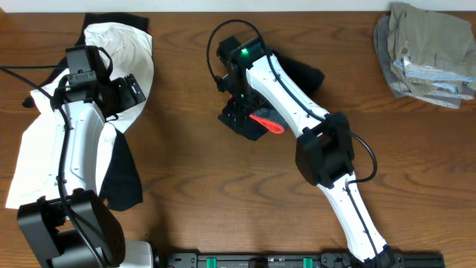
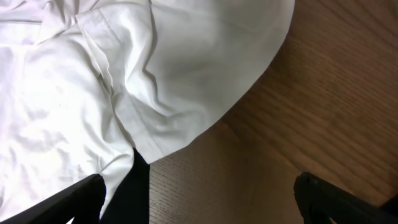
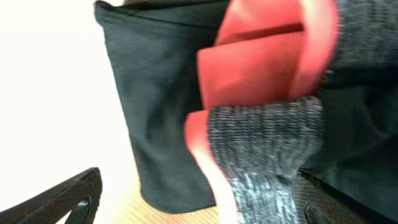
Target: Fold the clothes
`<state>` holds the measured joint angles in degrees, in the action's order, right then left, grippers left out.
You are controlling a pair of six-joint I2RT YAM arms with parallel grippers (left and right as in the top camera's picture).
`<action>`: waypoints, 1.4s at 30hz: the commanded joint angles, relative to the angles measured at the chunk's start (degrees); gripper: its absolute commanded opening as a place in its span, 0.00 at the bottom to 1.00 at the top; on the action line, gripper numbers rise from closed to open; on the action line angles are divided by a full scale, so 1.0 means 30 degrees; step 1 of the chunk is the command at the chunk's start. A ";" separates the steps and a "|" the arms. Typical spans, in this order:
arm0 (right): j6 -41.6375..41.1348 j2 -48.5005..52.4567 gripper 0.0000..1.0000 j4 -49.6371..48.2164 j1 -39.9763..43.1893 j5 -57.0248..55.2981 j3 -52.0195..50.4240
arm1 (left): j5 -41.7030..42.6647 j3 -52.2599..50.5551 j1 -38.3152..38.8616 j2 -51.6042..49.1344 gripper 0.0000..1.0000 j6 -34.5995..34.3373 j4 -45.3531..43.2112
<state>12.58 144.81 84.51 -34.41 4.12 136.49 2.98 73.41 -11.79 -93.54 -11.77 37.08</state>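
The clothes, black pants, lie bunched at the table's middle under my right arm, with the grey waistband and its red-orange edge turned up. In the right wrist view the black cloth and the waistband fill the space between the jaws. My right gripper is open, low over the pants, one finger on each side of the waistband. My left gripper is open over bare wood at the hem of the white garment, with nothing between its fingers.
The large white garment spreads over the table's left side under my left arm, with a dark cloth showing beneath its lower edge. Folded khaki garments lie at the back right corner. Bare wood separates the two arms.
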 commanded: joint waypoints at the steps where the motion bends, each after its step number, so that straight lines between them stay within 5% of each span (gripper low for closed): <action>1: 0.0627 0.0066 0.96 0.0022 -0.0240 0.0860 -0.0022 | -0.0219 -0.0022 -0.0044 -0.0255 0.98 0.0255 0.0015; 22: 0.0896 0.0117 0.89 -0.3446 -0.0838 -0.1005 -0.5100 | -0.0211 -0.0036 -0.0044 -0.0255 0.98 0.0248 0.0204; 28: 0.0087 0.0117 0.73 -0.4350 -0.0758 -0.2229 -0.5231 | -0.0219 -0.0044 -0.0044 -0.0255 0.98 0.0248 0.0211; 38: 0.0036 0.0197 0.60 -0.5253 -0.0750 -0.2958 -0.6302 | -0.0219 -0.0350 -0.0044 -0.0262 0.98 0.0255 0.0197; 42: 0.0044 0.0197 0.47 -0.5544 -0.0750 -0.2958 -0.6834 | -0.0211 -0.0393 -0.0044 -0.0262 0.98 0.0248 0.0182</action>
<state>12.75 140.46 68.42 -36.97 -6.39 120.01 2.98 73.08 -11.79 -93.54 -11.77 37.50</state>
